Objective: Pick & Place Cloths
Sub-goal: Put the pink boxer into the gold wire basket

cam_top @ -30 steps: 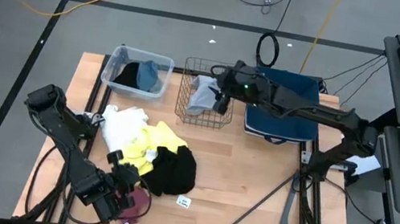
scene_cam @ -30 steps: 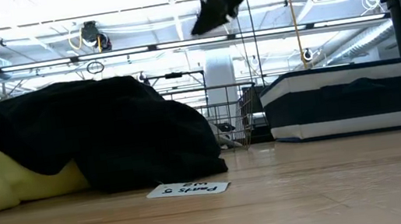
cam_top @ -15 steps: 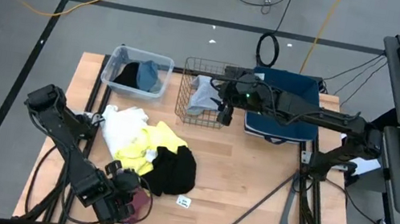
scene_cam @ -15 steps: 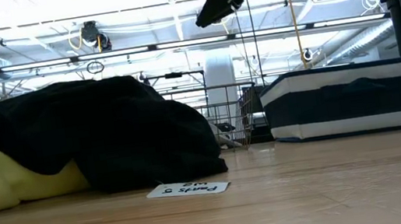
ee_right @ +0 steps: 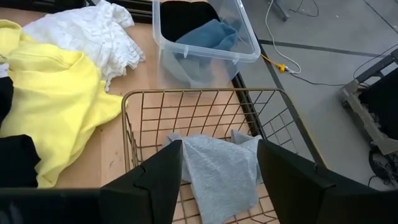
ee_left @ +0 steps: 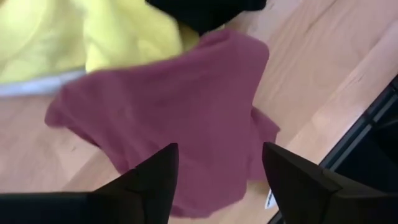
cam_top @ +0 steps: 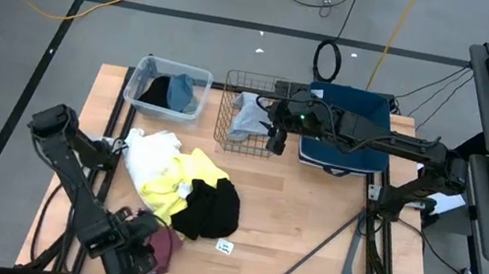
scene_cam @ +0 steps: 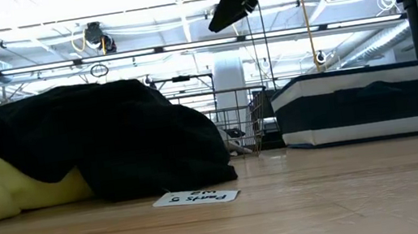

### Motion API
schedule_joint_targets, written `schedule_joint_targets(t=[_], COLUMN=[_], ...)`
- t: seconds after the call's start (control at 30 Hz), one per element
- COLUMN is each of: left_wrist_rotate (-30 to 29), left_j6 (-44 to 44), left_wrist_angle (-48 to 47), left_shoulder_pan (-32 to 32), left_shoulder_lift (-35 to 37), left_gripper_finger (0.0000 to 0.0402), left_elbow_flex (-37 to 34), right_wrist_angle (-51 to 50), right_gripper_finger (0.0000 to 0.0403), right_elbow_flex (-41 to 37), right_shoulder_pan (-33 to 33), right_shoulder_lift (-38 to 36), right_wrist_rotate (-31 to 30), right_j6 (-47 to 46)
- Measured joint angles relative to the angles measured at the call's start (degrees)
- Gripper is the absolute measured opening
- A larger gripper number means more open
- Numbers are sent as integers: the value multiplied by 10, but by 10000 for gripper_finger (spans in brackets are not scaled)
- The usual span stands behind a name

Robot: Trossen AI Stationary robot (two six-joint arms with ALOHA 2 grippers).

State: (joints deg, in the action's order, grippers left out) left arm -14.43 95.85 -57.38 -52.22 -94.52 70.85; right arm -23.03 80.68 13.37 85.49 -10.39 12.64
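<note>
Workshop floor with cables surrounds the wooden table (cam_top: pixel 311 218) in the high view, where we see our left gripper (cam_top: pixel 134 250) at the near edge, still over the maroon cloth (cam_top: pixel 168 247) it was over half a second ago. A pile of white cloth (cam_top: pixel 148 153), yellow cloth (cam_top: pixel 180 174) and black cloth (cam_top: pixel 213 207) lies mid-table. Our right gripper (cam_top: pixel 275 139) hangs at the wire basket (cam_top: pixel 225 104), which holds a grey cloth (cam_top: pixel 248 115); it has barely shifted since half a second ago. A clear plastic bin (cam_top: pixel 148 69) holds black and blue-grey garments, and a dark blue fabric bin (cam_top: pixel 361 157) stands beside the basket.

From the low view, the black cloth (scene_cam: pixel 114 138) drapes over the yellow cloth (scene_cam: pixel 23 192), and a paper tag (scene_cam: pixel 196 197) lies on the table.

Our left wrist view shows both fingers spread apart above the maroon cloth (ee_left: pixel 180 118), gripping nothing.

Our right wrist view shows its fingers spread above the basket, the grey cloth (ee_right: pixel 217 168) lying loose inside.

We judge the grey cloth delivered and the maroon one next in line.
</note>
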Motion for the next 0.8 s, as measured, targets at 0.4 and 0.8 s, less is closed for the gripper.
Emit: schedule_joint_targets(t=[0.4,0.8], left_wrist_rotate=[14,81], left_j6=[56,44], left_wrist_angle=[-22,-25], left_shoulder_pan=[-23,-23], left_shoulder_lift=[-60,-168], left_gripper_finger=[251,250], left_elbow_flex=[0,3], right_wrist_angle=[0,0], right_gripper_finger=[200,202], right_elbow_flex=[0,0], right_shoulder_pan=[0,0], right_shoulder_lift=[0,0], right_wrist_rotate=[0,2], right_j6=[-15,-31])
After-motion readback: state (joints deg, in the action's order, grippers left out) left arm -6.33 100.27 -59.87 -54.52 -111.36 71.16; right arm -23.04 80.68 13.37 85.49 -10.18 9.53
